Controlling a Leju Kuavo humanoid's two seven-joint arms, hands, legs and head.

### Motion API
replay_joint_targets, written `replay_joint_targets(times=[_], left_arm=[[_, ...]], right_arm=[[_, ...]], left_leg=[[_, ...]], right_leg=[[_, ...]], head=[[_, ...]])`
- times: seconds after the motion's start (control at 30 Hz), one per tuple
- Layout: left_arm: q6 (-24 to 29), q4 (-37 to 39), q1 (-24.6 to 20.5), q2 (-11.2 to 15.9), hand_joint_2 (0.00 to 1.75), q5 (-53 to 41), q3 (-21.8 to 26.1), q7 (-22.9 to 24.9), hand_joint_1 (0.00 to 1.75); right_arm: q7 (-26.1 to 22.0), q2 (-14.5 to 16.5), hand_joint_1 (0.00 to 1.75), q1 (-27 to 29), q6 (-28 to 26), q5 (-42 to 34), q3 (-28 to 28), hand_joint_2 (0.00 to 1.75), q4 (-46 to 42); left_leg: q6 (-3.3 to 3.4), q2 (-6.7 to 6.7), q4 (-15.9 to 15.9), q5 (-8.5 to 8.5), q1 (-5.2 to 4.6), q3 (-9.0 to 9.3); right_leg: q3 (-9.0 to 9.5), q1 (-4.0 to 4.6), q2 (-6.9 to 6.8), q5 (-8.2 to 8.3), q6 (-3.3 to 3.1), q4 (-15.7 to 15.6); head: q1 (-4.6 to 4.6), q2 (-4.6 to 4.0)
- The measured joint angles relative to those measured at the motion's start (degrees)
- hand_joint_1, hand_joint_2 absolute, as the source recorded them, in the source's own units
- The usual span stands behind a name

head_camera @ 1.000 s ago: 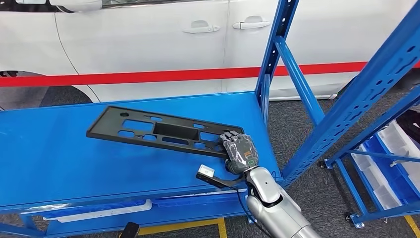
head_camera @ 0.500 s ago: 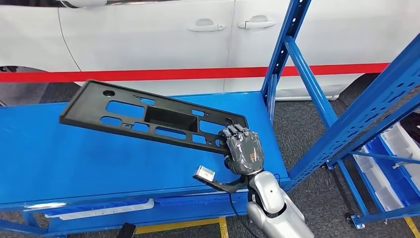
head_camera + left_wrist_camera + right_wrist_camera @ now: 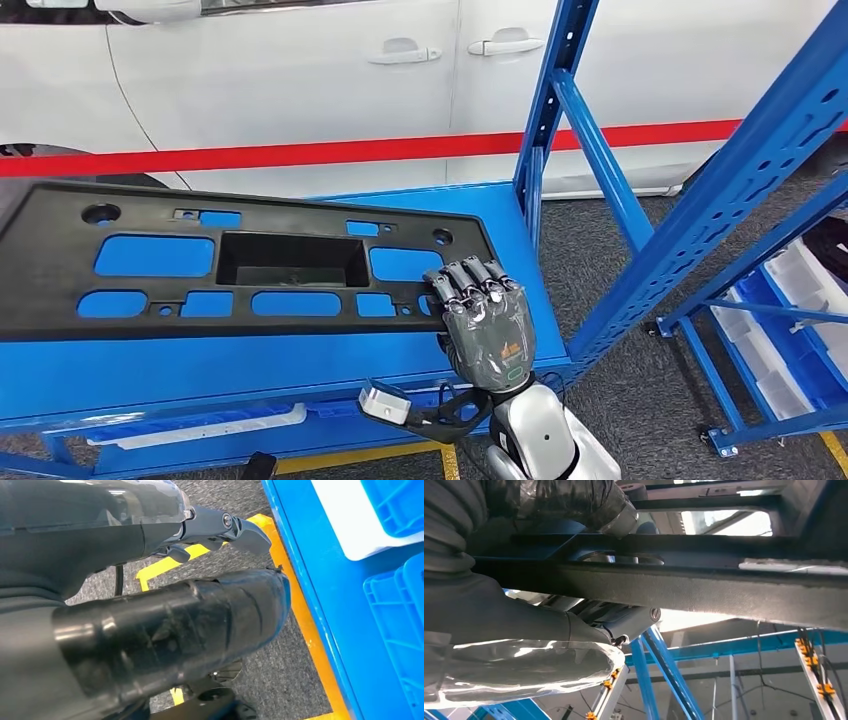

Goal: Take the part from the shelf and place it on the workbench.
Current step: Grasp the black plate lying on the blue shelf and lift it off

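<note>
We see a white car parked behind, its side crossed by a red stripe, with two door handles high up. In front of it stands a blue shelf with a flat top, and blue perforated uprights and slanted braces rise on the right. We make out grey carpet floor beneath, marked with yellow tape. Lower down on the right, white and blue bins sit in the rack. Light reflects softly off the car's panels and the blue shelf surface.
</note>
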Motion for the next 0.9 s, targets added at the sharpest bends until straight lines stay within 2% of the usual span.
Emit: replay_joint_targets(times=[0.03, 0.13, 0.17, 0.23, 0.3, 0.33, 0.37, 0.4, 0.43, 0.5, 0.53, 0.6, 0.63, 0.7, 0.73, 0.8, 0.83, 0.87, 0.9], left_arm=[[0.0, 0.0, 0.0, 0.0, 0.0, 0.0, 0.0, 0.0, 0.0], [0.0, 0.0, 0.1, 0.0, 0.0, 0.0, 0.0, 0.0, 0.0], [0.0, 0.0, 0.1, 0.0, 0.0, 0.0, 0.1, 0.0, 0.0], [0.0, 0.0, 0.0, 0.0, 0.0, 0.0, 0.1, 0.0, 0.0], [0.0, 0.0, 0.1, 0.0, 0.0, 0.0, 0.1, 0.0, 0.0], [0.0, 0.0, 0.1, 0.0, 0.0, 0.1, 0.1, 0.0, 0.0], [0.0, 0.0, 0.2, 0.0, 0.0, 0.2, 0.1, -0.1, 0.0], [-0.1, 0.0, 0.2, 0.0, 0.0, 0.3, 0.1, -0.1, 0.0], [-0.2, 0.0, 0.2, 0.0, 0.0, 0.5, 0.1, -0.2, 0.0], [-0.6, 0.0, 0.1, 0.0, 0.0, 0.8, 0.2, -0.5, 0.0], [-0.8, 0.0, 0.1, 0.0, 0.44, 1.0, 0.2, -0.7, 0.0], [-1.3, 0.0, 0.1, 0.0, 1.31, 1.2, 0.3, -1.2, 0.0], [-1.5, 0.0, 0.1, 0.0, 1.75, 1.2, 0.4, -1.5, 0.0], [-1.8, 0.0, 0.1, 0.0, 1.75, 1.3, 0.4, -1.9, 0.0], [-1.8, 0.0, 0.1, 0.0, 1.75, 1.4, 0.4, -2.1, 0.0], [-1.6, 0.0, 0.2, 0.1, 1.75, 1.5, 0.5, -2.1, 0.0], [-1.2, 0.0, 0.2, 0.1, 1.75, 1.6, 0.5, -1.8, 0.0], [-0.5, 0.0, 0.3, 0.1, 1.75, 1.5, 0.6, -1.2, 0.0], [0.4, 0.0, 0.4, 0.1, 1.75, 1.3, 0.6, -0.4, 0.0]], right_arm=[[0.0, 0.0, 1.75, 0.0, 0.0, 0.0, 0.1, 1.75, -0.3], [0.1, 0.0, 1.75, 0.1, 0.0, 0.0, 0.3, 1.75, -0.9], [0.1, -0.1, 1.75, 0.2, 0.0, 0.0, 0.4, 1.75, -1.0], [0.1, -0.1, 1.75, 0.3, 0.0, 0.0, 0.5, 1.75, -1.3], [0.1, -0.3, 1.75, 0.4, 0.0, 0.0, 0.6, 1.75, -1.4], [0.2, -0.4, 1.75, 0.5, -0.1, 0.0, 0.7, 1.75, -1.4], [0.5, -0.5, 1.75, 0.5, -0.1, 0.0, 0.9, 1.75, -1.4], [1.0, -0.7, 1.75, 0.4, -0.2, 0.0, 1.2, 1.75, -1.5], [2.0, -1.0, 1.75, 0.1, -0.2, 0.0, 1.7, 1.75, -1.6], [4.8, -1.8, 1.75, -1.1, -0.1, 0.0, 3.2, 1.75, -1.9], [6.6, -2.3, 1.75, -1.9, 0.1, 0.0, 4.2, 1.75, -2.1], [9.8, -3.1, 1.75, -3.4, 0.3, 0.0, 6.5, 1.75, -2.2], [10.9, -3.4, 1.75, -3.9, 0.4, 0.0, 7.6, 1.75, -2.2], [11.7, -3.6, 1.75, -4.6, 0.5, 0.0, 9.4, 1.75, -2.1], [11.8, -3.7, 1.75, -4.8, 0.4, 0.0, 10.1, 1.75, -2.0], [11.7, -3.7, 1.75, -4.9, 0.3, 0.0, 11.3, 1.75, -1.7], [11.7, -3.7, 1.75, -4.9, 0.3, 0.0, 11.7, 1.75, -1.5], [11.6, -3.7, 1.75, -4.8, 0.3, 0.0, 11.9, 1.75, -1.3], [11.4, -3.7, 1.75, -4.6, 0.3, 0.0, 12.1, 1.75, -1.1]], left_leg=[[0.28, -0.03, -1.2, 0.16, -0.13, 0.56], [1.26, -0.06, -1.9, 0.43, -0.17, 0.68], [1.7, -0.03, -2.1, 0.62, -0.05, 0.77], [2.4, 0.05, -2.5, 0.96, 0.16, 0.88], [2.59, 0.07, -2.5, 1.01, 0.13, 0.76], [2.59, 0.08, -2.5, 1.01, 0.11, 0.71], [2.57, 0.07, -2.4, 0.99, 0.11, 0.68], [2.51, 0.03, -2.3, 0.95, 0.11, 0.67], [2.41, -0.02, -2.2, 0.88, 0.11, 0.68], [2.01, -0.08, -1.8, 0.67, -0.03, 0.58], [1.73, -0.08, -1.7, 0.61, -0.12, 0.49], [1.04, -0.06, -1.8, 0.64, -0.22, 0.43], [0.67, -0.05, -1.8, 0.59, -0.15, 0.38], [0.04, -0.03, -0.2, -0.66, -0.01, -0.27], [-0.21, -0.03, 2.1, -2.14, 0.05, -1.32], [-0.63, -0.03, 9.4, -5.79, 0.09, -4.68], [-0.77, -0.03, 12.6, -6.91, 0.11, -6.2], [-0.84, -0.02, 14.1, -6.94, 0.11, -6.91], [-0.82, -0.01, 13.4, -5.92, 0.11, -6.61]], right_leg=[[-0.06, 0.08, 0.02, -0.03, 0.26, 0.1], [-0.05, 0.1, 0.02, 0.01, 1.15, 0.0], [-0.29, 0.05, 0.01, -0.58, 1.43, 0.7], [-2.13, -0.1, -0.01, -3.36, 1.86, 4.9], [-5.59, -0.22, -0.02, -6.84, 2.22, 12.3], [-6.85, -0.3, -0.03, -7.58, 2.35, 15.0], [-7.18, -0.35, -0.05, -7.22, 2.4, 15.7], [-6.29, -0.38, -0.07, -5.76, 2.35, 13.9], [-4.47, -0.41, -0.09, -3.73, 2.21, 10.3], [-0.84, -0.21, -0.09, -1.05, 1.77, 3.0], [0.06, -0.05, -0.06, -0.58, 1.55, 1.0], [0.17, 0.27, 0.04, -0.49, 1.1, 0.2], [0.19, 0.16, 0.05, -0.35, 0.74, 0.1], [0.36, -0.12, -0.03, 0.0, -0.04, -0.4], [0.42, -0.25, -0.1, 0.13, -0.37, -0.6], [0.35, -0.13, -0.22, 0.12, -0.73, -0.6], [0.32, -0.06, -0.25, 0.09, -0.77, -0.6], [0.32, 0.0, -0.26, 0.05, -0.81, -0.5], [0.35, 0.03, -0.23, -0.01, -0.82, -0.5]], head=[[0.01, 0.0], [0.0, 0.01], [0.01, 0.01], [0.04, 0.0], [0.06, 0.0], [0.07, 0.0], [0.06, 0.01], [0.06, 0.01], [0.07, 0.01], [0.05, 0.01], [0.04, 0.01], [0.04, 0.01], [0.04, 0.01], [0.02, 0.01], [0.01, 0.01], [0.0, 0.0], [0.0, 0.0], [0.01, 0.0], [0.0, 0.0]])
